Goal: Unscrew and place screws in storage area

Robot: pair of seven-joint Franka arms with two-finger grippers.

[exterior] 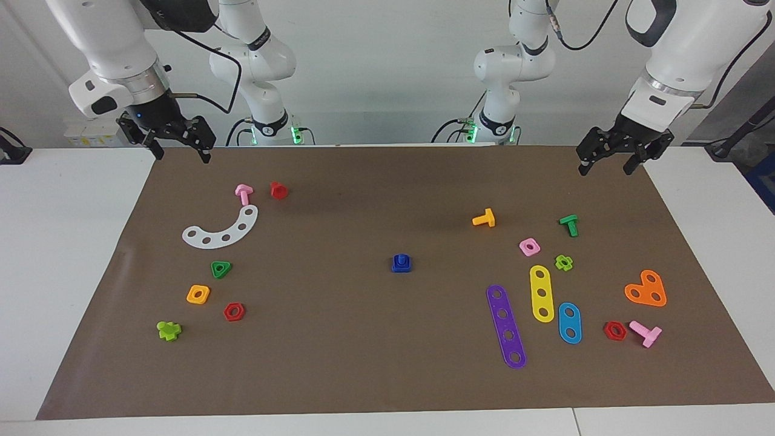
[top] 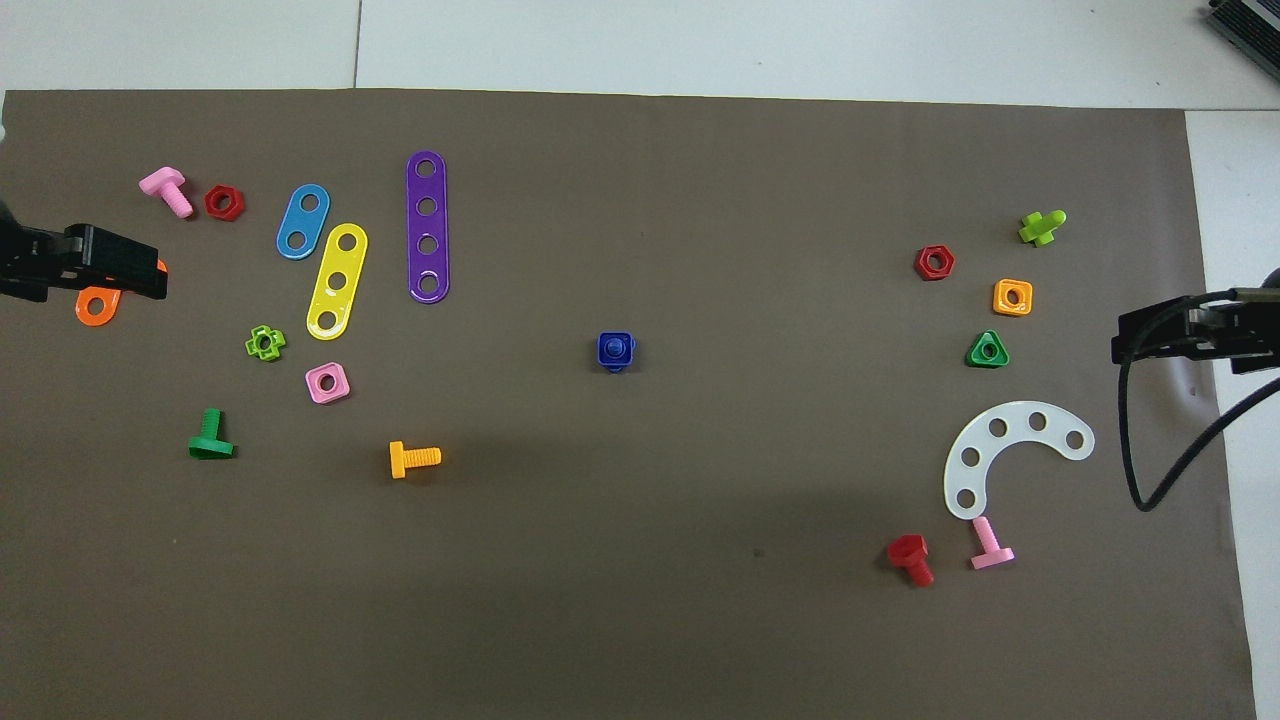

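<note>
Both arms wait raised near the middle of the mat's left and right edges: the right gripper (exterior: 180, 144) hangs with its fingers spread wide and empty over the edge of the brown paper mat (exterior: 387, 375), and the left gripper (exterior: 623, 156) does the same at the other end, also wide and holding nothing. Just below the right gripper lie a pink plastic T-shaped bolt (exterior: 243, 193) and a red plastic bolt (exterior: 278, 190), then a white curved plastic strip with holes (exterior: 223, 230). Toward the left gripper's end lie an orange plastic T-shaped bolt (exterior: 484, 218) and a green plastic T-shaped bolt (exterior: 569, 224). Farther out, well apart from both grippers and about midway between them, the small dark-blue plastic bolt (exterior: 401, 262) stands in a dark-blue square plastic nut (top: 615, 358) at the mat's middle.
</note>
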